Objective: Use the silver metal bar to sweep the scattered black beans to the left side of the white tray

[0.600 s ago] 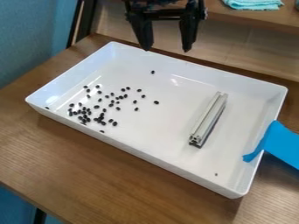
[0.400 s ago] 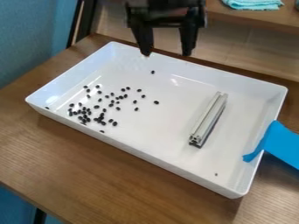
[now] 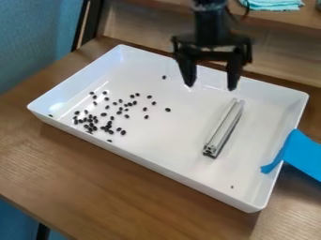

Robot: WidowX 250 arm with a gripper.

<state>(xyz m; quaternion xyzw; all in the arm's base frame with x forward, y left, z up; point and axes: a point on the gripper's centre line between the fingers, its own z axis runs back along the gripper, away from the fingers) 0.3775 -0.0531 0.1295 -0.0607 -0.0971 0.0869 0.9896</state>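
Black and pointing downward, the gripper (image 3: pixel 211 87) is hanging over the far part of the white tray (image 3: pixel 163 167), at one o'clock from the tray's middle, where twelve is pointing to the top of the camera view. Its two fingers are standing apart in a released state, and nothing is sitting between them. Nearest to it, a metal bar (image 3: pixel 222 127) is lying inside the tray at about three o'clock, its length running from one o'clock down to seven, with its grooved end facing the near side. Many small black beans (image 3: pixel 109 123) are lying scattered around nine o'clock, some of them clustering closely toward eight, while a single bean (image 3: pixel 164 77) is resting apart from the rest at twelve o'clock. At five o'clock a tiny dark speck (image 3: pixel 232 187) is showing on the tray's floor. Blue tape (image 3: pixel 300 152) is gripping the tray's rim at four o'clock. The tray is resting on a wooden table (image 3: pixel 125 187), and beyond it, toward one o'clock, a turquoise cloth (image 3: pixel 272 4) is lying on another wooden surface
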